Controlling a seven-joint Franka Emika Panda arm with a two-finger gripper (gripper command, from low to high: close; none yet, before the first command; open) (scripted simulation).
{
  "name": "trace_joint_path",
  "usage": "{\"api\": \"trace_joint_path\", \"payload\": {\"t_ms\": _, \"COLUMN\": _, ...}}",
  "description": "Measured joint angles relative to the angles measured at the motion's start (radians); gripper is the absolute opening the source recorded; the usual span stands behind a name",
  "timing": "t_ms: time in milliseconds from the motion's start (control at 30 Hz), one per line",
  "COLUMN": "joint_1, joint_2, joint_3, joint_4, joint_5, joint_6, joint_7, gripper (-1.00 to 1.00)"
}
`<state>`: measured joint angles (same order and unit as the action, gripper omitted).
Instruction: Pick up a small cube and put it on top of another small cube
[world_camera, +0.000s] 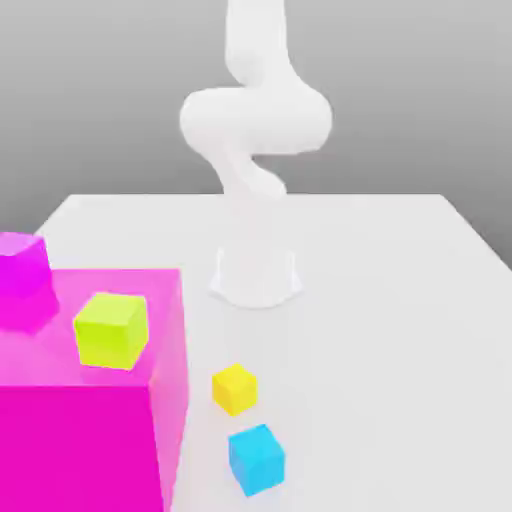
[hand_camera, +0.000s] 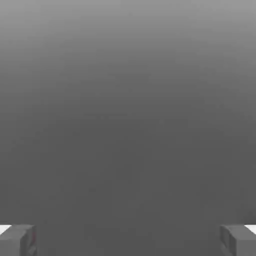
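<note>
The small cyan-blue cube (world_camera: 257, 459) rests on the white table (world_camera: 390, 330) near the front edge of the exterior view. The small yellow cube (world_camera: 234, 388) sits just behind it and slightly toward the exterior view's left, a small gap apart. In the hand view my gripper (hand_camera: 128, 240) is open, its two grey fingertips (hand_camera: 17, 240) standing far apart with nothing between them, facing a plain grey backdrop. The white arm (world_camera: 256, 120) rises from its base (world_camera: 256, 272) at the middle of the table and curls upward out of the picture.
A large magenta block (world_camera: 90, 430) fills the exterior view's lower left, right beside the two small cubes. On it sit a lime-green cube (world_camera: 112, 329) and a smaller magenta cube (world_camera: 22, 265). Bare table stretches across the exterior view's right.
</note>
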<state>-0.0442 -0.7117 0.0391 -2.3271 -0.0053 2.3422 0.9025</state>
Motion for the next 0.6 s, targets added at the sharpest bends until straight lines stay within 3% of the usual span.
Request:
{"api": "trace_joint_path", "payload": {"t_ms": 300, "joint_1": -0.144, "joint_2": 0.321, "joint_3": 0.135, "joint_4": -0.098, "joint_5": -0.044, "joint_6": 0.152, "joint_7": 0.392, "gripper": 0.00}}
{"api": "trace_joint_path", "payload": {"t_ms": 600, "joint_1": -0.211, "joint_2": 0.640, "joint_3": 0.193, "joint_4": -0.194, "joint_5": -0.119, "joint_6": 0.301, "joint_7": 0.799, "gripper": 0.00}}
